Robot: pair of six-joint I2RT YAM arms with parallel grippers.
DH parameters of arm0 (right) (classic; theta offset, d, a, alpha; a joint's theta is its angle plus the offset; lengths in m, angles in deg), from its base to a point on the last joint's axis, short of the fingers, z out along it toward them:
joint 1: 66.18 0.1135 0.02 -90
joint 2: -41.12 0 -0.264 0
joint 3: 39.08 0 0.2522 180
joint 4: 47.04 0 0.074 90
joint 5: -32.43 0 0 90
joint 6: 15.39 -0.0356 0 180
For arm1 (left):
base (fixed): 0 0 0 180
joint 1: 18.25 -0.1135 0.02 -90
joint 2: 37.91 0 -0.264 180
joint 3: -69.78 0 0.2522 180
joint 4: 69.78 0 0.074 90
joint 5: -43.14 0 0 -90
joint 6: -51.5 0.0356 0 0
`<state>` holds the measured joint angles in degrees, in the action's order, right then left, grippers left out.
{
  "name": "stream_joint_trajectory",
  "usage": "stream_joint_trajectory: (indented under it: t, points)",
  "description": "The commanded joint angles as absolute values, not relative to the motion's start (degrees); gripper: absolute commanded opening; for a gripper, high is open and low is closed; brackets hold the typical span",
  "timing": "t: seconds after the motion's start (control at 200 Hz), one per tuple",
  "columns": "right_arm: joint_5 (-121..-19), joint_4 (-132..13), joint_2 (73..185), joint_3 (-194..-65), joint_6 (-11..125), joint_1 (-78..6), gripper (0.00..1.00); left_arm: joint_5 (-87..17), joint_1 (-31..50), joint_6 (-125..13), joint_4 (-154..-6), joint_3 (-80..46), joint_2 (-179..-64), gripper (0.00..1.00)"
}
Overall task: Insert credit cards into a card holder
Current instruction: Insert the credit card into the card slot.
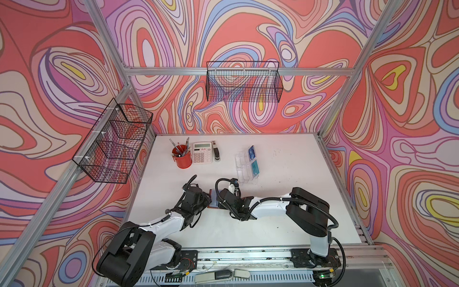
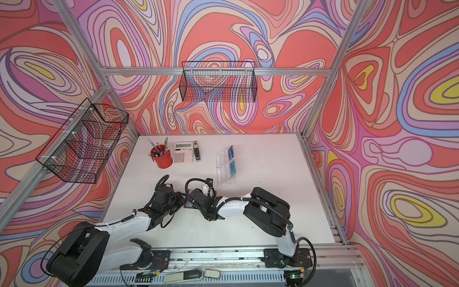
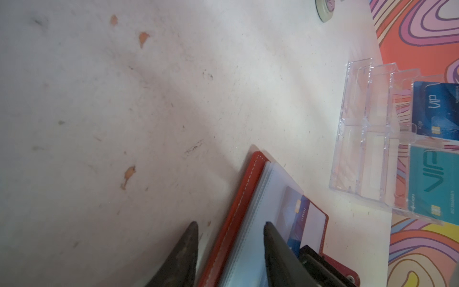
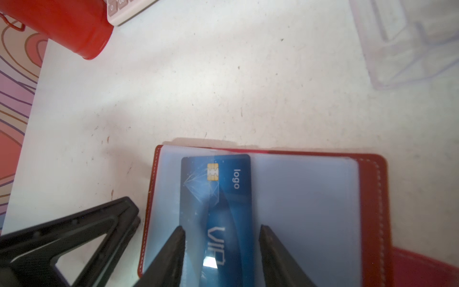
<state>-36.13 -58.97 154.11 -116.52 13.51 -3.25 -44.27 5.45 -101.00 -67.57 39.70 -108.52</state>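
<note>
Fingertips [image 4: 175,248] of the right gripper [image 4: 221,229] stood apart, one at each long edge of the blue VIP card [image 4: 216,193]; we could not tell whether they pinched it or merely flanked it. We found the card's long axis running straight ahead from those fingers, gold chip foremost, part of its face hazed, perhaps under a clear sleeve. We noted the red card holder [image 4: 372,198] lying open and flat on the white table [image 4: 223,87] between both arms. We recorded the left gripper [image 3: 231,223] part shut, straddling the holder's stitched edge; the right arm was nearer the card.
</note>
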Motion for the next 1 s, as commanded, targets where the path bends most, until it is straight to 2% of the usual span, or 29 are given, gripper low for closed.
stream_joint_trajectory:
  t: [0.0, 0.17, 0.356, 0.581, 0.691, 0.891, 0.996]
  points:
    - [-39.0, -55.76, 156.38, -116.89, 12.92, -3.34, 0.49, -44.01, 5.99, -102.49, -71.7, 40.81, -110.69, 0.46]
    - [-44.04, -48.13, 158.21, -116.82, 13.52, -3.25, 0.36, -44.28, 6.75, -103.1, -71.24, 40.9, -110.44, 0.45]
    - [-46.33, -43.59, 159.4, -116.58, 13.97, -3.17, 0.27, -44.74, 7.17, -103.36, -71.39, 40.96, -110.42, 0.45]
    - [-45.06, -37.63, 155.25, -111.05, 15.55, -3.14, 0.25, -45.66, 7.15, -102.98, -72.87, 40.99, -108.41, 0.45]
    - [-42.94, -41.31, 152.83, -111.02, 17.14, -3.17, 0.28, -46.79, 7.15, -102.57, -75.55, 40.77, -106.21, 0.46]
    - [-32.54, -52.81, 143.36, -108.3, 19.85, -3.32, 0.34, -49.88, 7.07, -101.02, -81.47, 39.99, -100.96, 0.48]
    - [-33.33, -52.92, 142.37, -105.4, 20.6, -4.48, 0.33, -50.25, 7.06, -100.32, -82.65, 39.72, -99.74, 0.49]
